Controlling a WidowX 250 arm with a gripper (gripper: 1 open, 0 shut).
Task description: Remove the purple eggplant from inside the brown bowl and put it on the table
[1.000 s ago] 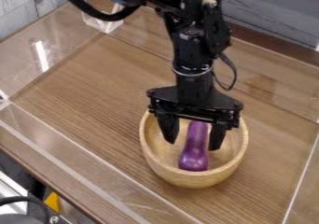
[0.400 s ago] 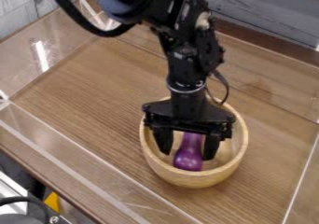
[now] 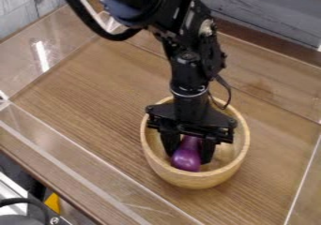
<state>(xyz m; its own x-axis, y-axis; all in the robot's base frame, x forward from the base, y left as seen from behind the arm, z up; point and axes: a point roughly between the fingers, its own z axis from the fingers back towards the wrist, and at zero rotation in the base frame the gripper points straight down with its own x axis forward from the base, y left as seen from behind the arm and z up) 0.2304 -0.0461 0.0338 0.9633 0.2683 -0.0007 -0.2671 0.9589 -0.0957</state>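
The purple eggplant (image 3: 189,157) lies inside the brown bowl (image 3: 160,167), which sits on the table (image 3: 94,93) toward the front right. My gripper (image 3: 190,142) points straight down into the bowl. Its black fingers (image 3: 172,138) are drawn in against the eggplant's upper end, shut on it. The eggplant's lower, bulbous part shows below the fingers and still rests on the bowl's floor. Its stem end is hidden behind the fingers.
Clear acrylic walls (image 3: 38,51) ring the tabletop. Bare wood grain stretches to the left of and behind the bowl. The black arm (image 3: 182,41) rises over the bowl from the upper left.
The gripper has sunk deeper into the bowl. Its fingers, spread wide a moment ago, have drawn in around the eggplant. The bowl has not moved.
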